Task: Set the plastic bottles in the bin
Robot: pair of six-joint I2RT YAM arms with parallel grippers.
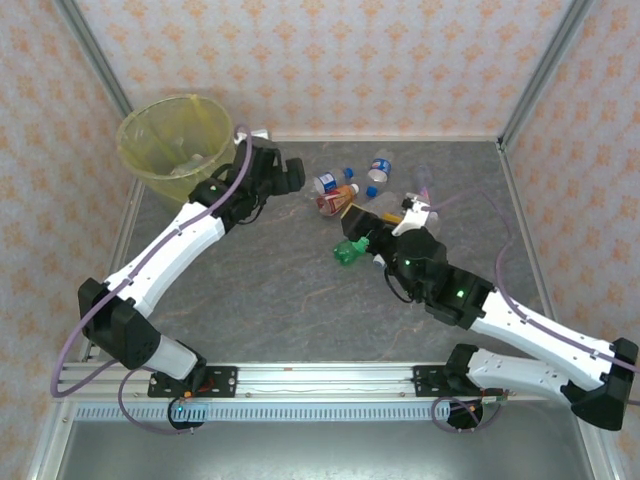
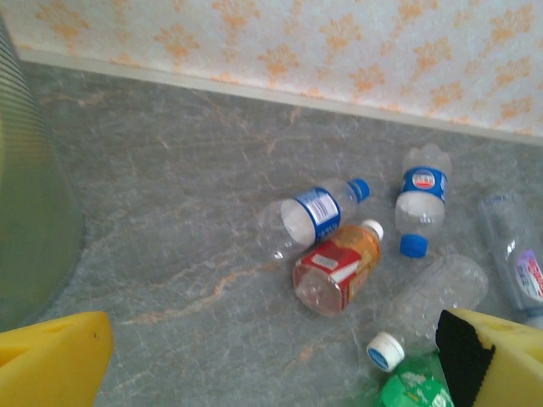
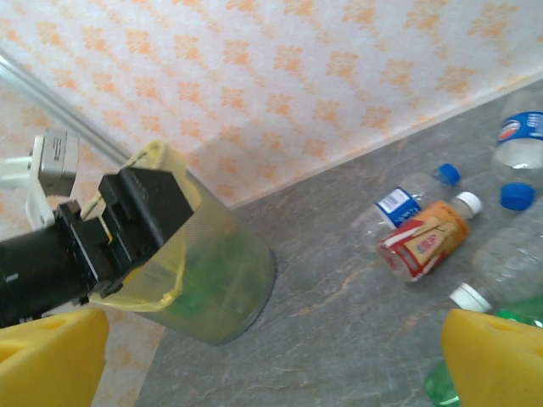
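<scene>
Overall, the work surface is a grey, marble-veined tabletop (image 1: 280, 310), enclosed at the back and sides by walls (image 1: 330, 60) papered in a pale orange floral pattern, with metal frame posts (image 1: 95, 50) rising at the far corners. The left claw (image 1: 290, 175) hangs near the bin (image 1: 135, 150), on its right side. Seen from the left wrist, its yellow fingers (image 2: 51, 360) stand wide apart, with nothing between them and nothing touched. The right claw (image 1: 365, 228) is over the near edge of the bottle cluster, its fingers likewise spread fully and empty. A green bottle (image 1: 348, 252) lies just beside one finger, and whether they touch cannot be told. The plastic bottles (image 2: 365, 254) lie on their sides in a loose group at the centre rear of the tabletop. They include two clear bottles with blue caps and blue labels (image 2: 310, 216), an orange-filled bottle with a red label and white cap (image 2: 339, 267), and a clear crumpled bottle with a white cap (image 2: 433, 301). The round bin stands upright in the far left corner, lined with a translucent yellow bag, and green shows through its wall in the right wrist view.
</scene>
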